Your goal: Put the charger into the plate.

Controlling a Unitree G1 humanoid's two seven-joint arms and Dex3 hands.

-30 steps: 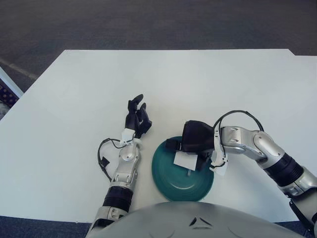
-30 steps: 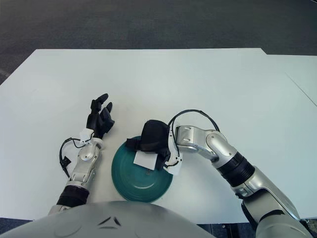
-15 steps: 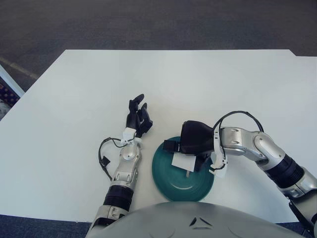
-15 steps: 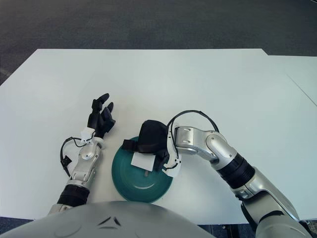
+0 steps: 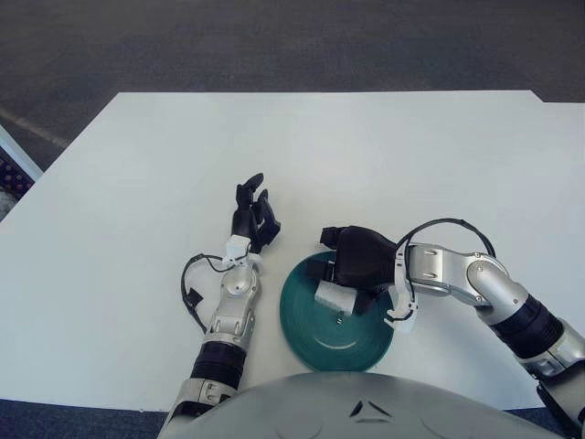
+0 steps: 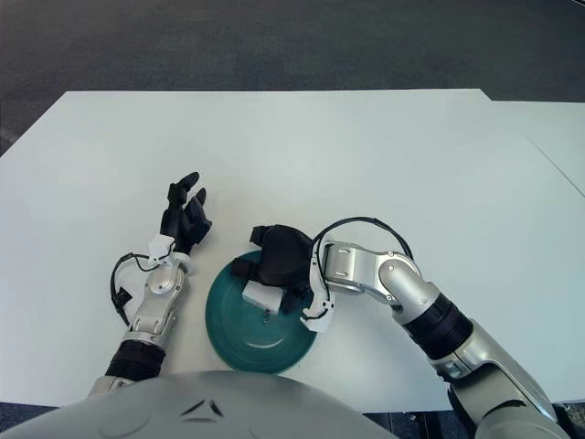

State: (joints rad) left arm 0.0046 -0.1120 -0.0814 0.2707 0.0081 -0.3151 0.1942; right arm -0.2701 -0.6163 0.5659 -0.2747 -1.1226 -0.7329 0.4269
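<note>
I see the charger (image 5: pixel 335 294), a small white block, over the upper part of the green plate (image 5: pixel 311 334), just beyond its centre. The right hand (image 5: pixel 355 267) covers it from above, dark fingers opening around the block and releasing it. I cannot tell from either eye view whether the underside of the charger is touching the plate surface or sits just clear of it; the hand hides that edge. A short prong or plug tip appears to stick out below the block toward the plate's centre. The right forearm runs in from the right side, with a black cable looped above the wrist. The plate sits on the white table (image 5: pixel 393 155), close to its near edge and directly ahead of my torso. The left hand (image 6: pixel 184 219) shows to the left of the plate, near it but apart from it, fingers loosely extended and pointing away from me, holding nothing. A thin black wire loops out beside the left wrist over the table. Beyond the table's far edge is dark carpet.
</note>
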